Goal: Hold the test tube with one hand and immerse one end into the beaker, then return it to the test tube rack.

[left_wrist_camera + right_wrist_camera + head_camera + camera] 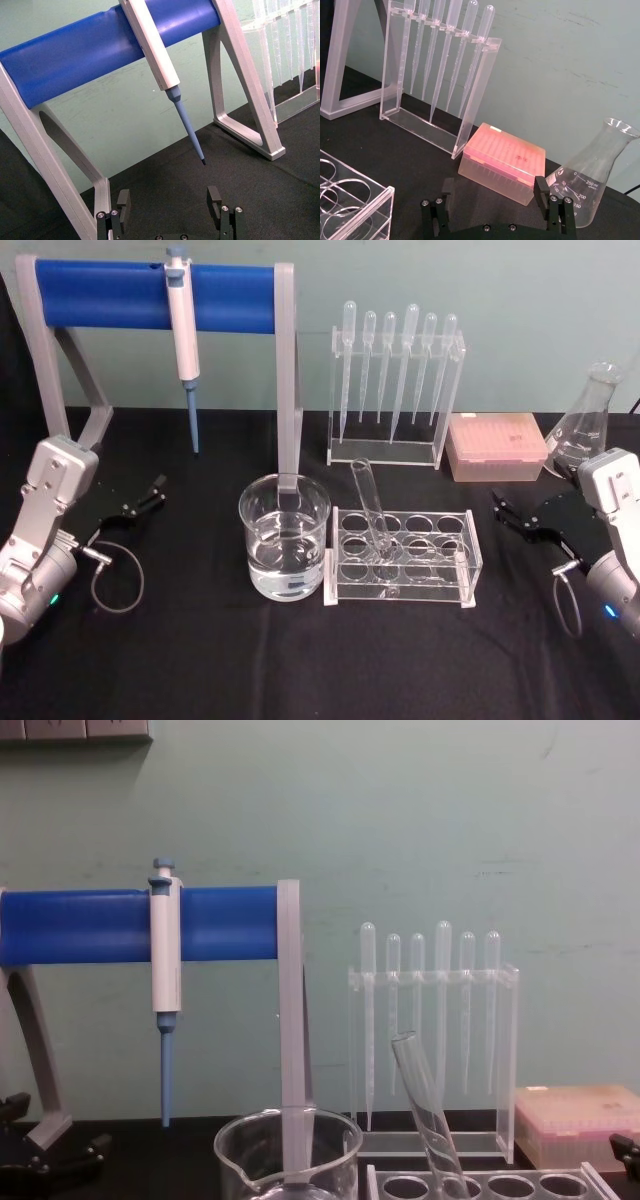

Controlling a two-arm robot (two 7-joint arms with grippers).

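**Both claws apart, tube leaning in its rack**

Your left claw (pixel 150 492) sits low at the near left of the black table (pixel 200 660). Its fingers (pixel 122 202) are spread wide with nothing between them. Over on the near right, your right claw (pixel 505 512) mirrors it, fingers (pixel 541 187) parted and holding nothing. Both are well apart from the glassware.

Between them, in the middle of the table, is the beaker (pixel 284 535), partly filled with clear liquid. Just beside it on the right stands the clear test tube rack (pixel 455 560). The test tube (pixel 372 510) is in there, seated in a hole toward the rack's left end. It is tilted, with its open rim leaning left and its rounded bottom down in the rack. Neither claw is touching it.

Farther back on the left, a grey stand with a blue bar (pixel 100 295) carries a hanging micropipette (pixel 183 330). To its right is a clear holder of plastic pipettes (pixel 395 380). Then comes a pink tip box (pixel 497 445), and at the far right a conical flask (pixel 585 425).
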